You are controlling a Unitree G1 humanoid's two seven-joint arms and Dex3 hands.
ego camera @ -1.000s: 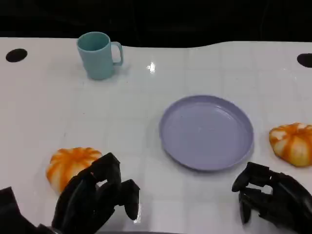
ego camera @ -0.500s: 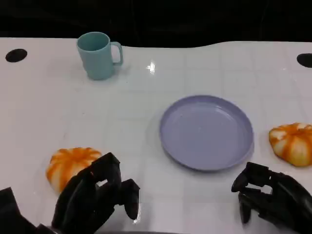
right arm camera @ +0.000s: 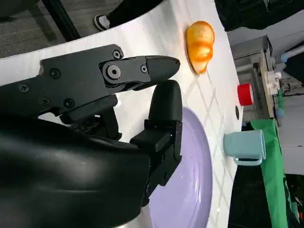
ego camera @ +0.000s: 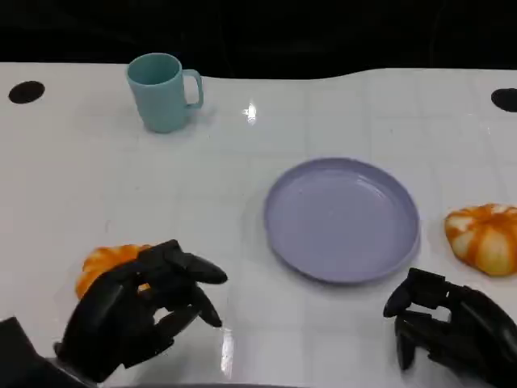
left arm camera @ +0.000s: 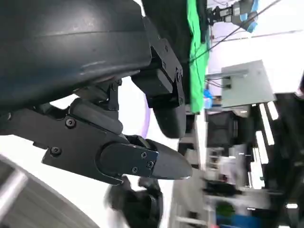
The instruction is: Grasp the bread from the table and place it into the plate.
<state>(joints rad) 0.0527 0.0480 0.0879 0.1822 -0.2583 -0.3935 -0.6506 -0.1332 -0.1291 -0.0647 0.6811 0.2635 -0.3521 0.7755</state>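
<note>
With our left hand (ego camera: 133, 319) spread empty over the bread (ego camera: 109, 265) lying left of the plate (ego camera: 342, 218), we should lower squarely before closing, right hand (ego camera: 452, 331) idle, curled on nothing.

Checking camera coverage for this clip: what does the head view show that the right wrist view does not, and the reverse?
Head view alone: the left hand and the orange striped bread roll right of the plate.

Right wrist view alone: a red cylinder off the table and a shoe on the floor.

Both: round lavender plastic plate, teal handled mug, the other orange striped bread roll, right hand.
</note>
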